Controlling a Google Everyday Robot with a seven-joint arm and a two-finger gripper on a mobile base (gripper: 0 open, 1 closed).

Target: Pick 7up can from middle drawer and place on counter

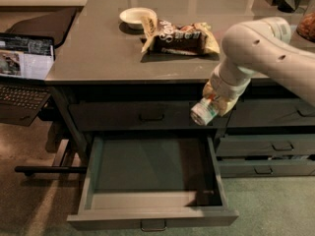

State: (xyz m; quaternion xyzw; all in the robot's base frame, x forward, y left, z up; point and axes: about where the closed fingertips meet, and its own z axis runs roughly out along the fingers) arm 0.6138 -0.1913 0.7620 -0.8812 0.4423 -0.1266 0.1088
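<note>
The middle drawer (pixel 152 215) is pulled open below the counter (pixel 98 48), and its inside is bare. My gripper (pixel 216 102) hangs from the white arm at the right, in front of the top drawer face, just under the counter's front edge. It is shut on the 7up can (pixel 204 112), which is tilted with its silver end pointing down and left. The can is well above the open drawer's right side.
A brown-and-yellow snack bag (pixel 179 37) and a small white bowl (pixel 135 16) lie on the counter. A laptop (pixel 24 68) sits on a low stand at left. Narrower shut drawers (pixel 266 146) are at right.
</note>
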